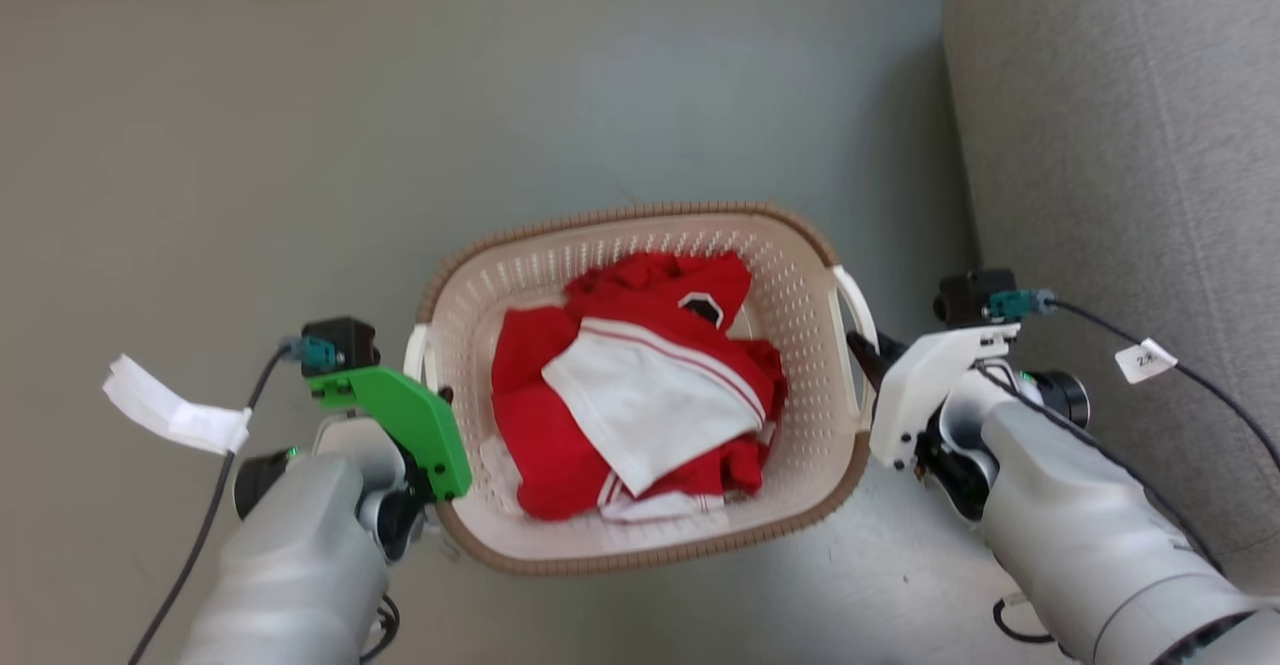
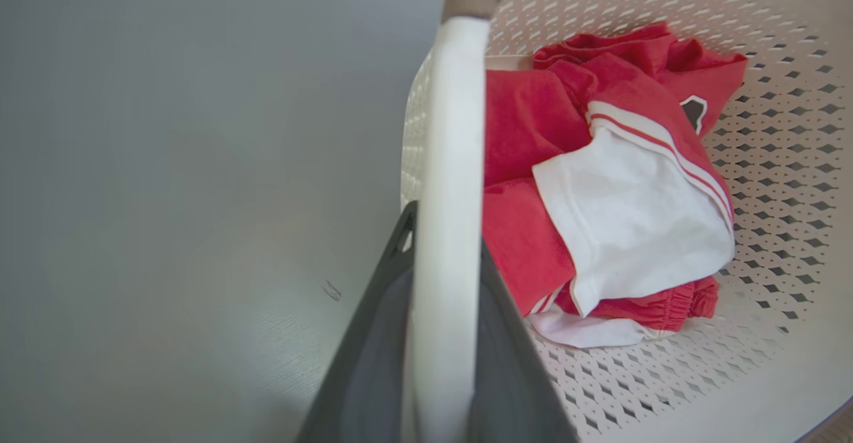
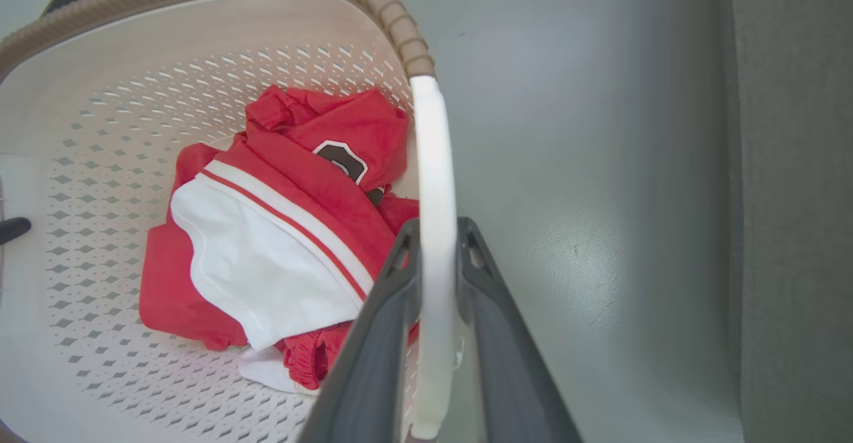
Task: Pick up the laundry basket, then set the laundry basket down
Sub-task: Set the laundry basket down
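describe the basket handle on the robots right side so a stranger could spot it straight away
Find the cream laundry basket on the grey floor, holding red and white clothes. On its side nearest the grey fabric surface, a smooth white handle arches off the brown woven-look rim. Its twin opposite is held by the green-cased left gripper; this one by the white-cased right gripper.

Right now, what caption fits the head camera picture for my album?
The left gripper and right gripper clamp the white handles of the laundry basket holding red and white clothes.
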